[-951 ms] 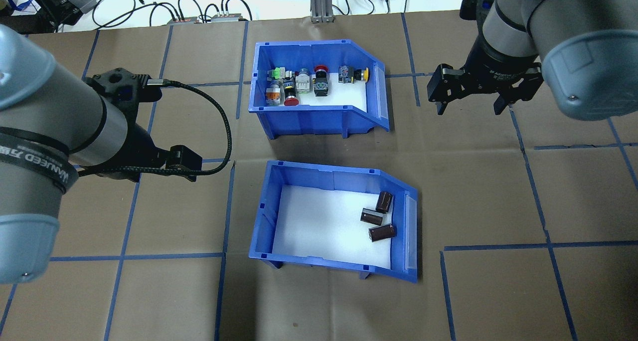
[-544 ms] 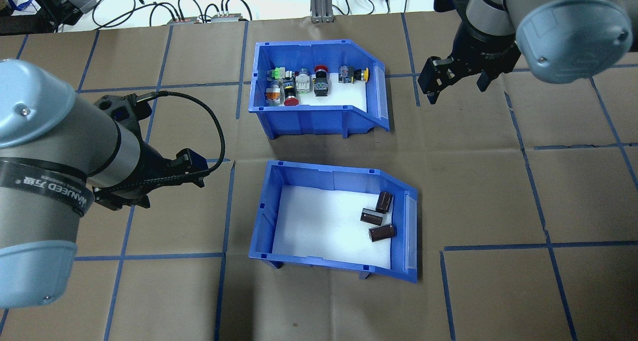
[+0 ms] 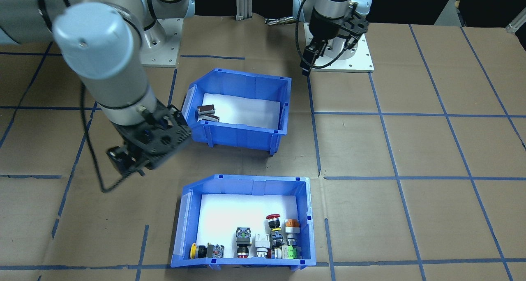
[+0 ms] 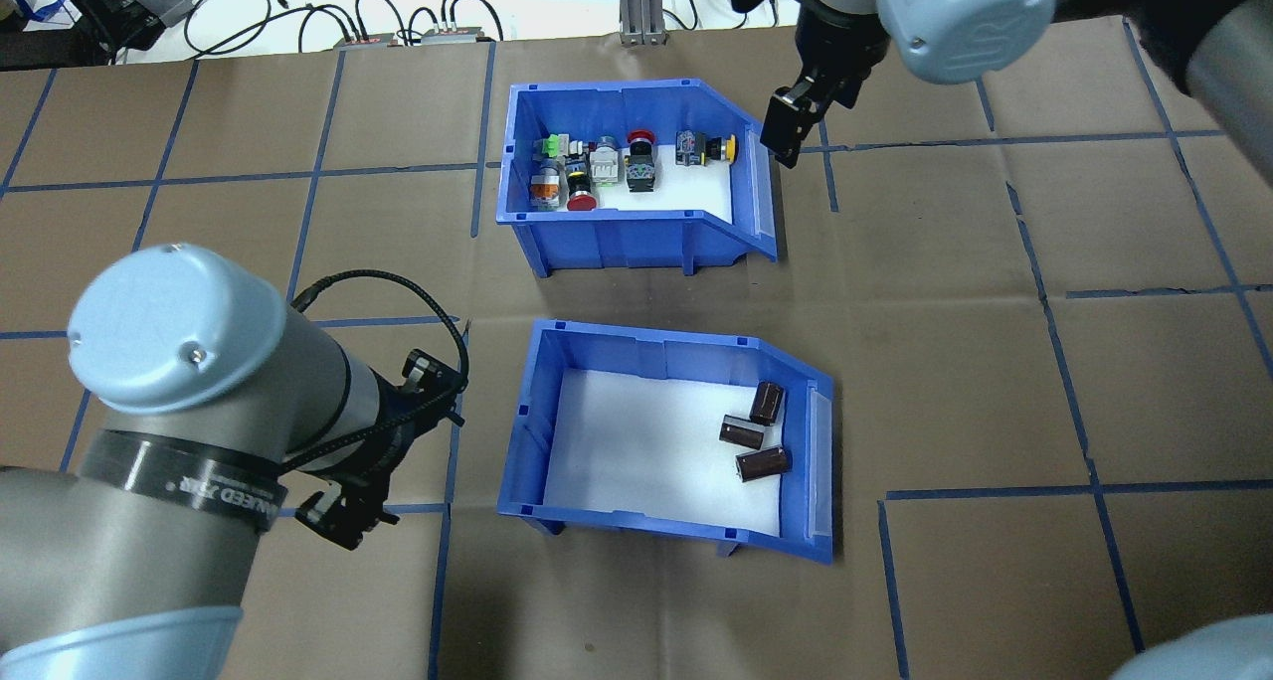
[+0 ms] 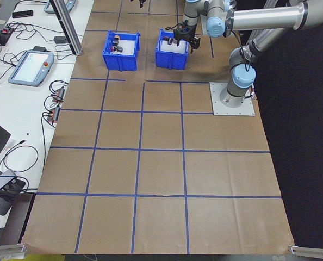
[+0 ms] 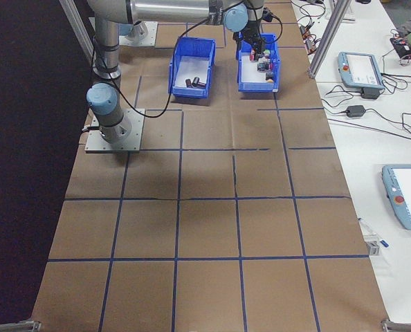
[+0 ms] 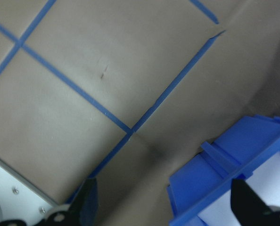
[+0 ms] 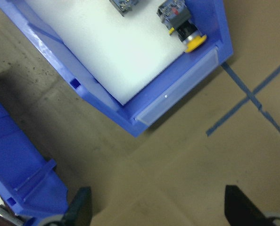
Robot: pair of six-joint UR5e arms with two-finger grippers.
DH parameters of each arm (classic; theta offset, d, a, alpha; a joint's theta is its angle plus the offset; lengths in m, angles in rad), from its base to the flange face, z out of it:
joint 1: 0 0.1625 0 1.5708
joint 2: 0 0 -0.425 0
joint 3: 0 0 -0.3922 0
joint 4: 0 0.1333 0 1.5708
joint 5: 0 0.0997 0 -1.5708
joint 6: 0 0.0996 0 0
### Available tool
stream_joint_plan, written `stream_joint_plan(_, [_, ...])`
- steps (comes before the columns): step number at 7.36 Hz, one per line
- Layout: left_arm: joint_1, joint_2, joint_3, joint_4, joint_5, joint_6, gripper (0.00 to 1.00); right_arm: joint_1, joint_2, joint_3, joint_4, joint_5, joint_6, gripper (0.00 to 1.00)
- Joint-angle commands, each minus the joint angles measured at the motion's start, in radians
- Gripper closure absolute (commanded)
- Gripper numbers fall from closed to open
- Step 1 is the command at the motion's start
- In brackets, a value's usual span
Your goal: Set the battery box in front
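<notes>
As seen from overhead, finds the left gripper (image 4: 338, 516) at lower left, high over the brown paper (image 4: 995, 382), near the closed back wall of the battery box (image 4: 646, 340) and not touching it. Shows its jaws spread wide in the wrist view, holding nothing.

Places the battery box at lower centre, flat on the paper, long axis across the frame and turned slightly clockwise against the blue tape lines. Points its sloped cut-away front toward the frame's right. Holds three dark-brown cells (image 4: 756, 431) lying on the white foam, bunched at that front end.

Puts the second blue bin (image 4: 617, 235), with coloured buttons and switches (image 4: 617, 163) along its far wall, at upper centre, apart from the battery box, front also rightward.

Finds the right gripper (image 4: 786, 133) at upper right of centre, just beside that bin's front lip, jaws likewise wide apart and empty.
</notes>
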Motion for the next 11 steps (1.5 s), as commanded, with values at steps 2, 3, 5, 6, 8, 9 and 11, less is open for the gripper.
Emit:
stream_joint_plan(2, [-0.201, -0.040, -0.019, 0.012, -0.121, -0.381, 0.02, 0.169, 0.232, -0.274, 0.018, -0.007, -0.193, 0.00])
stream_joint_plan(3, [-0.243, -0.085, -0.028, 0.032, -0.115, -0.439, 0.03, 0.224, 0.273, -0.306, 0.019, -0.020, -0.209, 0.00])
stream_joint_plan(5, [-0.302, -0.181, -0.038, 0.175, -0.109, -0.510, 0.03, 0.298, 0.298, -0.286, 0.019, -0.068, -0.274, 0.00])
stream_joint_plan(6, [-0.308, -0.217, -0.036, 0.231, -0.110, -0.504, 0.04, 0.303, 0.295, -0.269, 0.017, -0.065, -0.360, 0.00])
stream_joint_plan(8, [-0.311, -0.238, -0.042, 0.263, -0.110, -0.493, 0.04, 0.304, 0.277, -0.177, -0.003, -0.065, -0.373, 0.01])
stream_joint_plan(9, [-0.320, -0.257, -0.053, 0.265, -0.110, -0.495, 0.07, 0.306, 0.277, -0.151, -0.045, -0.066, -0.371, 0.01])
stream_joint_plan(11, [-0.325, -0.292, -0.061, 0.326, -0.109, -0.493, 0.06, 0.307, 0.303, -0.143, -0.084, -0.072, -0.361, 0.00])
